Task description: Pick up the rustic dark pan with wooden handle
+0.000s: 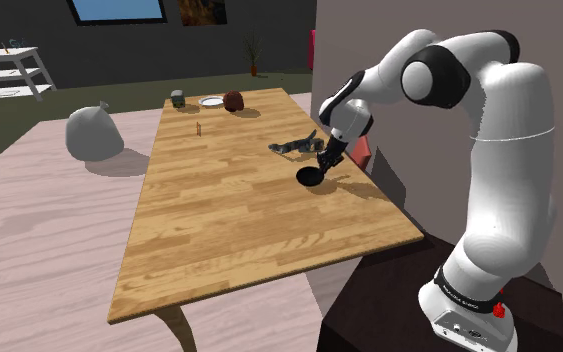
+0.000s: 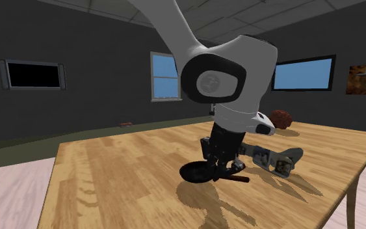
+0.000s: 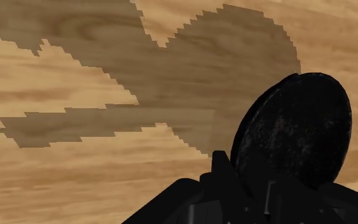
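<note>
1. Near the right-hand edge of the table (image 1: 219, 220) in the shoulder view, the white arm (image 1: 509, 150) bends down from the stand (image 1: 389, 315). It sets the gripper (image 1: 326, 160) right against the pan (image 1: 310, 178), a small black one about halfway along that edge. A grey object (image 1: 291, 146) lies just beyond the pan. At the table's far end a jar (image 1: 177, 98), a plate (image 1: 212, 101) and a brown lump (image 1: 233, 100) stand near one another, well apart from the pan. A grey sack (image 1: 94, 133) sits on the floor (image 1: 49, 230) beside the table, at this view's left.

2. From the second exterior view, the gripper comes down on the pan where the bowl meets the handle (image 2: 238, 178). The bowl points to this view's left and the dark handle to its right. Whether the pan rests on the wood or hangs just above it cannot be told. The grey object lies just beside it at this view's right, and the brown lump sits farther back.

3. Seen from the wrist, the pan's round black bowl stands just past the gripper, tilted. The arm's shadow (image 3: 190, 70) spreads over the wood beside it. Black claw and black pan merge, so whether the claw is closed on the pan cannot be told.
</note>
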Tool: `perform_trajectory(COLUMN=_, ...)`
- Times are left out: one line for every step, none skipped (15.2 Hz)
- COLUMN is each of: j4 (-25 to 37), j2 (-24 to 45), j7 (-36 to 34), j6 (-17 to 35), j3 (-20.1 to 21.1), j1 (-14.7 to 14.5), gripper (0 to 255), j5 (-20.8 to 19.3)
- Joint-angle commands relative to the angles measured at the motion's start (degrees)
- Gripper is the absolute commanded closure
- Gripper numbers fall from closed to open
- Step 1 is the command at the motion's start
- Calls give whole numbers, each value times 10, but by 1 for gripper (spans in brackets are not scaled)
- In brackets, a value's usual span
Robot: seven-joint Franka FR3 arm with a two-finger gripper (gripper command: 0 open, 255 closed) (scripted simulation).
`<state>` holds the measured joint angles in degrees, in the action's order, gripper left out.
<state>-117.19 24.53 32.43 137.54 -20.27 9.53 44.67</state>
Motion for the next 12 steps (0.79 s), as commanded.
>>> perform_trajectory(j4=1, j2=-10, j7=-10, j6=-8, j3=-5, j1=-3, gripper=255, j5=-10)
perform_trajectory(j4=1, j2=-15, j7=-15, j6=-12, j3=-7, j1=-5, gripper=255, j5=-16)
perform_trajectory(j4=1, j2=-21, j7=-21, j6=-16, j3=-10, j1=-7, gripper=255, j5=-21)
perform_trajectory(j4=1, j2=-27, j7=-26, j6=-20, j3=-12, j1=-8, gripper=255, j5=-27)
perform_trajectory(j4=1, j2=-33, j7=-31, j6=-25, j3=-15, j1=-10, gripper=255, j5=-32)
perform_trajectory(j4=1, j2=-38, j7=-36, j6=-29, j3=-17, j1=-11, gripper=255, j5=-38)
perform_trajectory(j4=1, j2=-44, j7=-41, j6=-33, j3=-19, j1=-13, gripper=255, j5=-43)
perform_trajectory(j4=2, j2=-49, j7=-46, j6=-38, j3=-21, j1=-14, gripper=255, j5=-48)
perform_trajectory(j4=2, j2=-55, j7=-51, j6=-42, j3=-23, j1=-16, gripper=255, j5=-54)
perform_trajectory(j4=3, j2=-60, j7=-56, j6=-46, j3=-25, j1=-17, gripper=255, j5=-59)
perform_trajectory(j4=3, j2=-61, j7=-57, j6=-47, j3=-26, j1=-17, gripper=255, j5=-60)
perform_trajectory(j4=3, j2=-61, j7=-57, j6=-47, j3=-26, j1=-17, gripper=255, j5=-60)
